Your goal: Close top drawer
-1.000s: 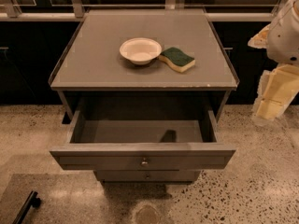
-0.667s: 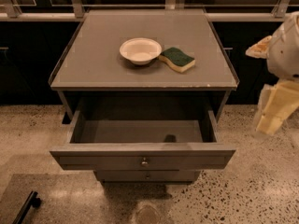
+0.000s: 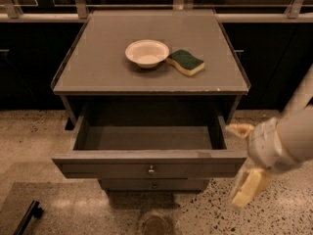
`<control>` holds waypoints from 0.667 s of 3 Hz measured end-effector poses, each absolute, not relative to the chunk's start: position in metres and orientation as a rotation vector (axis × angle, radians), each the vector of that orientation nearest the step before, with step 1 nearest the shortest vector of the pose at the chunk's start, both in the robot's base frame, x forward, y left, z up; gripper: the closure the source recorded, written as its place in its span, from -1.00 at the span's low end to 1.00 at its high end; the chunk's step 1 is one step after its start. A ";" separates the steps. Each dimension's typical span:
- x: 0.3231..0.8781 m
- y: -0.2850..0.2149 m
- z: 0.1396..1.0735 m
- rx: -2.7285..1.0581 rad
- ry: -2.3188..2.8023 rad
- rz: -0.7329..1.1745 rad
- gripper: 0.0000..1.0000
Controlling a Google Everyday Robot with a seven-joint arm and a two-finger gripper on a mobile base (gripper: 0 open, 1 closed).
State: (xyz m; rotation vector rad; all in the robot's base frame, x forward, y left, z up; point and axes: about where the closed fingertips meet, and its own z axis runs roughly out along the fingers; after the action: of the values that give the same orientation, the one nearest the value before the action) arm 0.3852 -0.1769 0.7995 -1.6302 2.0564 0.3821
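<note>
Since a second ago the gripper (image 3: 244,159) has dropped from beside the cabinet top at the right edge and come left and nearer. It now hangs just right of the top drawer's (image 3: 146,163) front right corner, over the speckled floor (image 3: 44,136). Its two pale yellow fingers (image 3: 250,188) are spread well apart and hold nothing, one up by the drawer's right side wall and the other lower and nearer. Whether the upper one touches the drawer cannot be told through the blur. The white wrist and arm (image 3: 288,136) run up and off to the right. The top drawer stands pulled fully out toward the near side, its inside bare and grey, with a small round knob (image 3: 151,170) at the middle of its flat front. Under it shows the narrower front of a lower drawer (image 3: 154,184), pushed in. On the cabinet (image 3: 98,67) top, near the middle, sits a white bowl (image 3: 147,53), and a green-and-yellow sponge (image 3: 186,62) lies touching its right rim; neither has shifted. A dark bar (image 3: 28,215) lies on the floor at near left.
</note>
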 end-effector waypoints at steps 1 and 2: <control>0.366 -0.160 0.680 -1.519 2.124 0.594 -0.62; 0.358 -0.157 0.636 -1.470 2.158 0.647 -0.16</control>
State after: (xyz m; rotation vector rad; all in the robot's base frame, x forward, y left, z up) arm 0.3583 -0.1569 0.6360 -1.4702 2.1582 0.6473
